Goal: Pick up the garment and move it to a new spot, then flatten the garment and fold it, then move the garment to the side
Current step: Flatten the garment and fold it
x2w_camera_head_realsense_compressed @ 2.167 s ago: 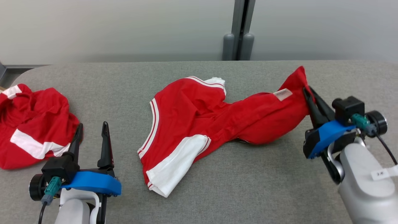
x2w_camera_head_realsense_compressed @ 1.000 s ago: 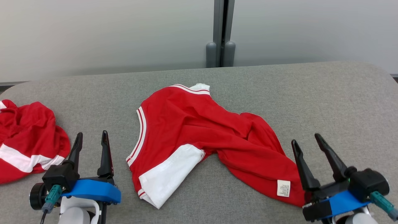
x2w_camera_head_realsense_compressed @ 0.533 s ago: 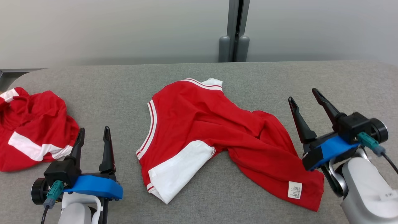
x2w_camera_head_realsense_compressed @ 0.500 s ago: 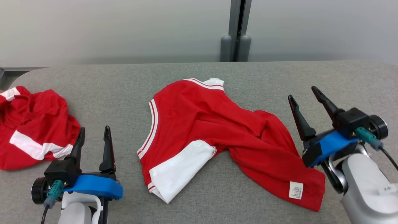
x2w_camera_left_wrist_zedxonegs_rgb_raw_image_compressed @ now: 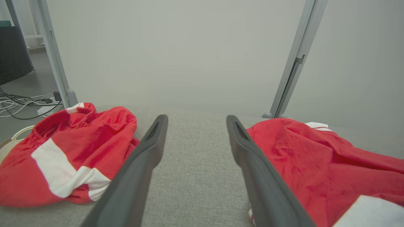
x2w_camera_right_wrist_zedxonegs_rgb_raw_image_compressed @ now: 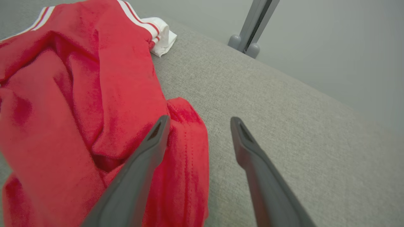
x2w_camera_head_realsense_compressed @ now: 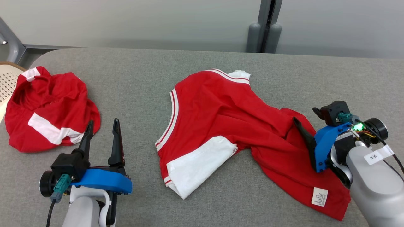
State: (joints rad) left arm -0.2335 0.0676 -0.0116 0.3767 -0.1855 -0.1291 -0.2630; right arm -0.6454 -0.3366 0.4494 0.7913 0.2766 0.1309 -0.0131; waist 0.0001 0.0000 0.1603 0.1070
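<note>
Shows red garment (x2w_camera_head_realsense_compressed: 221, 126) rumpled across the grey table (x2w_camera_head_realsense_compressed: 126, 78)'s middle. Has left gripper (x2w_camera_head_realsense_compressed: 103, 121) spread wide, empty, over table's near-left part; right gripper (x2w_camera_right_wrist_zedxonegs_rgb_raw_image_compressed: 199, 119) likewise spread at near-right, straddling garment's edge.

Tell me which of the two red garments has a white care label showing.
The spread-out garment mid-table: its label sits at its near right corner. The other garment lies crumpled at the left.

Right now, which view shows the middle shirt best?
Head view: the whole shirt lies in frame, crumpled at its right. Left wrist view catches one side; right wrist view, the bunched edge at the right gripper.
</note>
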